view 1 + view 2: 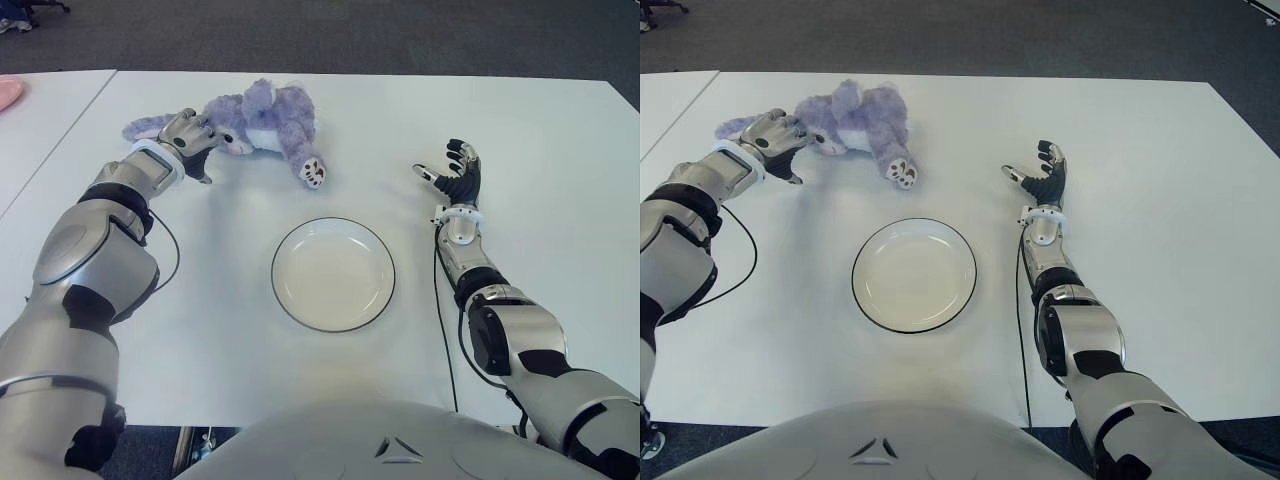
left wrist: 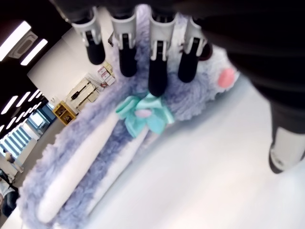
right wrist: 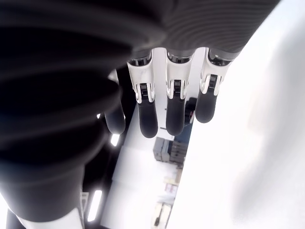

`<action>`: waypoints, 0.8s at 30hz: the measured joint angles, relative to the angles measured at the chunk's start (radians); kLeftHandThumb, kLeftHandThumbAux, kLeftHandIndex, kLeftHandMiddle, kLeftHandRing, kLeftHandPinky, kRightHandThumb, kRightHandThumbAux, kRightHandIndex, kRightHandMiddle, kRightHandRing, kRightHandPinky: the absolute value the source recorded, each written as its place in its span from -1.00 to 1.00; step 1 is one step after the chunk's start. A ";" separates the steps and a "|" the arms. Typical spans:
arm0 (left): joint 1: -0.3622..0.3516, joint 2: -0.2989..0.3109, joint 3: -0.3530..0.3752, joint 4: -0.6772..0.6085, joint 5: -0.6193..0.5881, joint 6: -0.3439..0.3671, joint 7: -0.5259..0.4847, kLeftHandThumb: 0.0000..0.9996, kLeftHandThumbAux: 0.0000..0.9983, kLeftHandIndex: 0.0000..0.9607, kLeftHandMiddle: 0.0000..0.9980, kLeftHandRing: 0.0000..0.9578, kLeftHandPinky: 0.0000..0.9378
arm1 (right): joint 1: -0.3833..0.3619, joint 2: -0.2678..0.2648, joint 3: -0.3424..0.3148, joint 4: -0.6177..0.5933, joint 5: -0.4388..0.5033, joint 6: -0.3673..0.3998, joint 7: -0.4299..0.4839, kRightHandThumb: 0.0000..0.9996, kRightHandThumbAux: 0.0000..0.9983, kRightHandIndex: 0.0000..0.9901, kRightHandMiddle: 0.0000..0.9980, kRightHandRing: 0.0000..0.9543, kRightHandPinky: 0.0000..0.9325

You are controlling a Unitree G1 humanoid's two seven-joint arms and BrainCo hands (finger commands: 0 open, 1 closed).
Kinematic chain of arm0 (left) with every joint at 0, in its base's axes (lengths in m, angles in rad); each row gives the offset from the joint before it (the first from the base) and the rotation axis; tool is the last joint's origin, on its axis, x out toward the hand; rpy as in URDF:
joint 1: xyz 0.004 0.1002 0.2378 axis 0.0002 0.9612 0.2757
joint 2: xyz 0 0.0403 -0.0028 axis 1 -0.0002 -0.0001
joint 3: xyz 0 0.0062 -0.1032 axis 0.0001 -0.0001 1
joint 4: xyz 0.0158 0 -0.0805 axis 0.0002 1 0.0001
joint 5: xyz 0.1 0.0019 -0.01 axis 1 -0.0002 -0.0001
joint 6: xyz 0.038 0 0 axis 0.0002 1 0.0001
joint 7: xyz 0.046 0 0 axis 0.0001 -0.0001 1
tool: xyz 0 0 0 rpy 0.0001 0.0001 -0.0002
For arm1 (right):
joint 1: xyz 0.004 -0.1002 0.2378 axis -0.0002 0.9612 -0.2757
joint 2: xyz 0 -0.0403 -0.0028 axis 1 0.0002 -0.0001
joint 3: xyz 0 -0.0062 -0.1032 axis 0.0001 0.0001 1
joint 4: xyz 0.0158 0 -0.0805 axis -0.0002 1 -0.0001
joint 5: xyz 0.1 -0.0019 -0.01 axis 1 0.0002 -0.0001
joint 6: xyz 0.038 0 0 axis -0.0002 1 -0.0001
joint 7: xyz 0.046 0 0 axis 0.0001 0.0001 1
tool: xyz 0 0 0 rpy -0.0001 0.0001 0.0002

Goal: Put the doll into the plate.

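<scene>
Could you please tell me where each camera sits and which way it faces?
Left eye, right eye: head, looking down at the table; both arms show; both share the doll and plate.
Left wrist: on the left arm, facing the left hand at the doll.
Right wrist: on the right arm, facing the empty right hand.

A white table [image 1: 520,130] fills most of the eye views, and a seam is seen near its left edge where a second white table [image 1: 45,120] adjoins it. Beyond the far edge, dark grey carpeted floor [image 1: 350,35] is shown. In the left wrist view, long ceiling lights [image 2: 21,43] and distant shelving [image 2: 83,90] are visible.
</scene>
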 measured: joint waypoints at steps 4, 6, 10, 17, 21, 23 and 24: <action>0.000 0.000 0.009 0.000 -0.007 0.000 0.000 -0.91 0.10 -1.00 -1.00 -1.00 -1.00 | 0.000 0.000 0.001 0.000 0.000 0.000 0.000 -1.00 0.69 -0.58 -0.54 -0.58 -0.58; 0.000 0.000 0.012 0.000 -0.007 -0.001 0.000 -0.94 0.09 -1.00 -1.00 -1.00 -1.00 | 0.000 0.000 0.002 0.000 0.000 0.000 0.000 -1.00 0.69 -0.57 -0.54 -0.58 -0.58; 0.000 0.003 0.016 -0.001 -0.007 -0.005 0.001 -0.96 0.07 -1.00 -1.00 -1.00 -1.00 | 0.000 0.000 0.002 0.000 0.000 0.000 0.000 -1.00 0.68 -0.56 -0.53 -0.57 -0.57; 0.002 0.024 0.032 -0.003 -0.019 -0.023 0.002 -0.75 0.03 -0.96 -1.00 -1.00 -1.00 | 0.000 0.000 0.003 0.000 0.000 0.000 0.000 -1.00 0.67 -0.56 -0.52 -0.57 -0.56; 0.012 0.056 0.065 -0.005 -0.056 -0.047 0.018 -0.58 0.01 -0.90 -1.00 -1.00 -1.00 | -0.001 0.000 0.002 0.000 0.000 0.000 0.003 -1.00 0.67 -0.57 -0.52 -0.57 -0.56; 0.020 0.077 0.078 -0.006 -0.074 -0.055 0.028 -0.49 0.00 -0.86 -1.00 -1.00 -1.00 | -0.001 0.000 0.002 0.000 0.000 0.000 0.004 -1.00 0.68 -0.57 -0.53 -0.57 -0.57; 0.024 0.086 0.085 -0.006 -0.081 -0.057 0.031 -0.47 0.00 -0.85 -1.00 -1.00 -1.00 | -0.001 0.000 0.002 0.000 0.000 0.000 0.005 -1.00 0.68 -0.57 -0.53 -0.57 -0.57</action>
